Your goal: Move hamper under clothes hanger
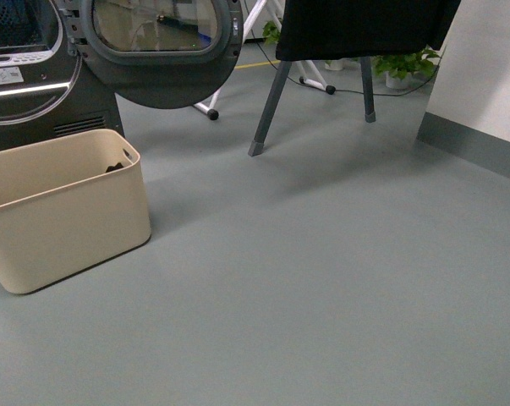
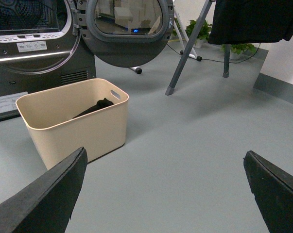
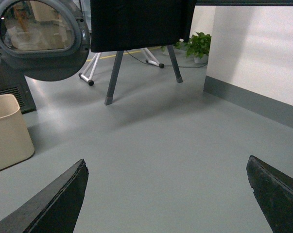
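Note:
The cream hamper point(image 1: 64, 211) stands on the grey floor at the left, in front of the dark machine; a dark piece of clothing lies inside it point(image 2: 95, 107). The clothes hanger point(image 1: 271, 101) stands at the back, its grey angled legs on the floor and a black garment point(image 1: 364, 25) draped over it. The hamper is apart from the hanger, to its left and nearer. My left gripper point(image 2: 164, 158) is open, with the hamper point(image 2: 76, 121) ahead to one side. My right gripper point(image 3: 166, 162) is open over bare floor, with the hanger's legs point(image 3: 114, 73) ahead. Neither arm shows in the front view.
A dark grey front-loading machine point(image 1: 35, 76) with its round door point(image 1: 166, 42) swung open stands behind the hamper. A white-legged stand with black feet point(image 1: 211, 110) is behind the hanger. A white wall with grey skirting point(image 1: 483, 144) runs along the right. Potted plants point(image 1: 403, 68) sit in the far corner.

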Motion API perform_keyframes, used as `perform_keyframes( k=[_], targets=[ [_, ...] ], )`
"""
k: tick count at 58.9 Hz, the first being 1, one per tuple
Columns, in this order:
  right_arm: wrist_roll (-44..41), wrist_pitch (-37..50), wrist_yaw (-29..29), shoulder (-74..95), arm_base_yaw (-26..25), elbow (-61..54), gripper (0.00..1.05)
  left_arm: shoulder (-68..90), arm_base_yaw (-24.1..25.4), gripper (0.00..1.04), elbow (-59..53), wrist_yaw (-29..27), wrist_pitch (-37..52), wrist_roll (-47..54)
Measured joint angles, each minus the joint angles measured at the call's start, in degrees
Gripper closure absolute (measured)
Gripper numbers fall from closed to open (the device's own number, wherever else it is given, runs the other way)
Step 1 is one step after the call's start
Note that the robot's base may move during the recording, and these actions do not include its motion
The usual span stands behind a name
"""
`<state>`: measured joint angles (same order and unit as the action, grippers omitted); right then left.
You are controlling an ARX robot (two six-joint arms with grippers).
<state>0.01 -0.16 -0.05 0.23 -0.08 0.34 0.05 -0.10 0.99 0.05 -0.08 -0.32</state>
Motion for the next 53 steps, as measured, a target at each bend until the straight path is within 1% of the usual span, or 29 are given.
perform_keyframes(
  k=[53],
  targets=[
    [0.02, -0.02, 0.09, 0.11, 0.04, 0.00, 0.07, 0.09, 0.00, 0.07, 0.00, 0.11, 0.00, 0.00]
  ],
)
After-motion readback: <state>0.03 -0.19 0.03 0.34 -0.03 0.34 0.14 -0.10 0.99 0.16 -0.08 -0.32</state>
